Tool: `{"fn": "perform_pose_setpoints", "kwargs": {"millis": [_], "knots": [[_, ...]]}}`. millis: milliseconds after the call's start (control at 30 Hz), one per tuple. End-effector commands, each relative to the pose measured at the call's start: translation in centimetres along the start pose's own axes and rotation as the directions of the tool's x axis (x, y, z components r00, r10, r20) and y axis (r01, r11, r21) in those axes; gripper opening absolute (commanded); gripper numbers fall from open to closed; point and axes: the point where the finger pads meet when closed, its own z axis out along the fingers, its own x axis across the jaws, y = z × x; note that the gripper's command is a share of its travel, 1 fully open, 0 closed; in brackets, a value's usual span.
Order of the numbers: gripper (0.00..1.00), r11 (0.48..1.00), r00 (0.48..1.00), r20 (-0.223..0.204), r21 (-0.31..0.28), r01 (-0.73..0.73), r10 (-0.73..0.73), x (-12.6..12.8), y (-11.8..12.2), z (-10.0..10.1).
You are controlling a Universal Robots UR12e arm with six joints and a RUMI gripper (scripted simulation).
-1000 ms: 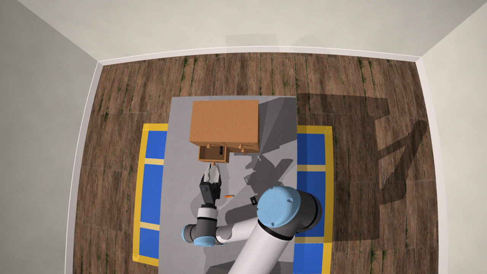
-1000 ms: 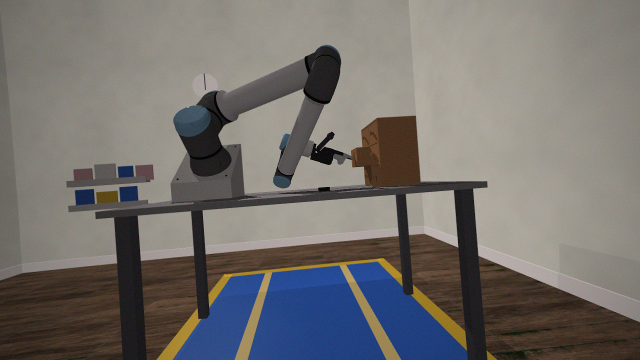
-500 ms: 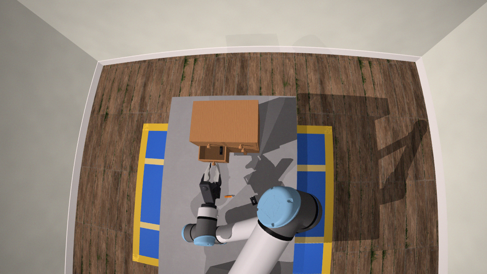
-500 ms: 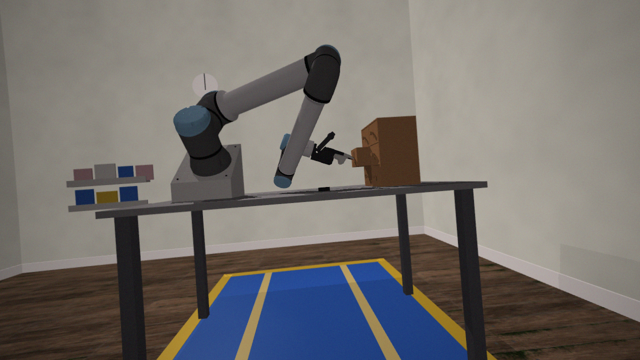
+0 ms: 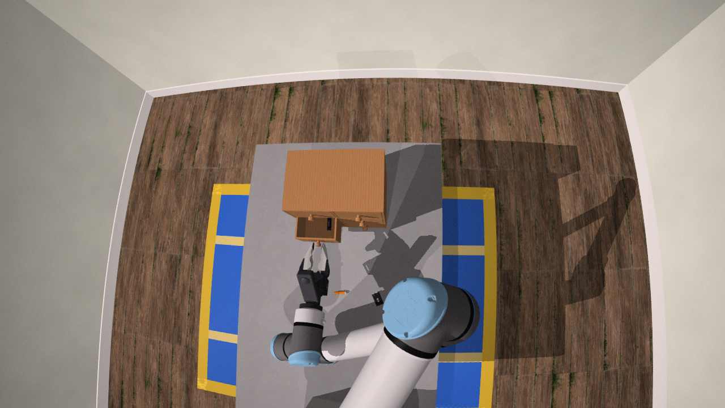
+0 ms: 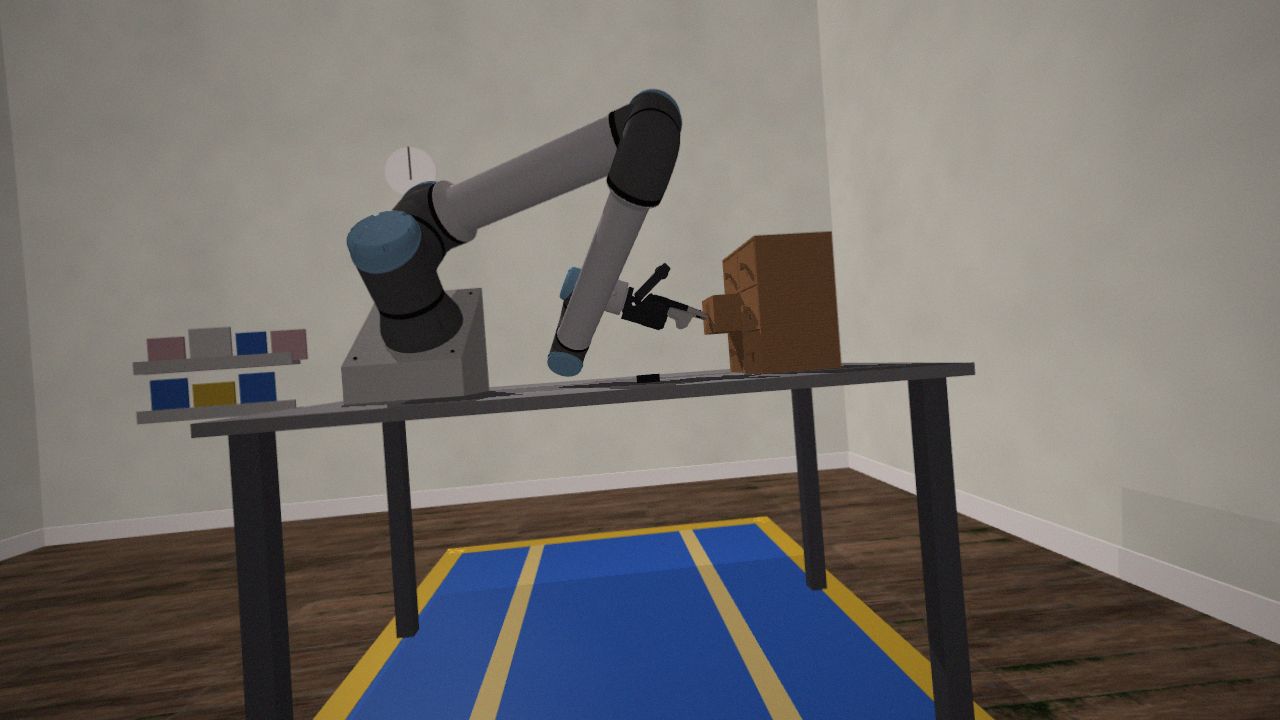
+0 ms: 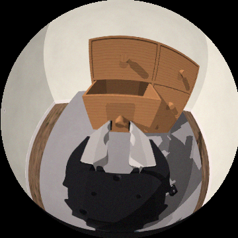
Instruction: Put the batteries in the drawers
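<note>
On the worktop [image 5: 268, 203] [image 6: 537, 402] [image 7: 63, 139], a black block with pale dots [image 5: 376, 298] [image 6: 647, 377] [image 7: 172, 190] and a slim orange piece with a pale end [image 5: 340, 292] lie apart, both clear of the upright wooden chest [image 5: 334, 179] [image 6: 796, 304] [image 7: 156, 63]. A dark, elongated piece, apparently a battery of unreadable type [image 5: 329, 223], lies inside the pulled-out left middle drawer [image 5: 313, 238] [image 6: 718, 315] [image 7: 99, 109], near its right wall. The fingers [image 5: 308, 261] [image 6: 683, 315] stand parted, unclenched, around that drawer's knob [image 5: 318, 243] [image 7: 120, 121].
</note>
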Motion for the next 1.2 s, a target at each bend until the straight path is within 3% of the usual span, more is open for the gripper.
{"fn": "perform_pose_setpoints", "kwargs": {"millis": [0, 433, 467, 1167], "knots": [[0.20, 1.000, 1.000, 0.000, 0.001, 0.000, 0.000, 0.00, -0.05, -0.02], [0.20, 1.000, 1.000, 0.000, 0.001, 0.000, 0.000, 0.00, -0.05, -0.02], [0.07, 1.000, 1.000, 0.000, 0.001, 0.000, 0.000, 0.00, -0.05, -0.02], [0.07, 1.000, 1.000, 0.000, 0.001, 0.000, 0.000, 0.00, -0.05, -0.02]]}}
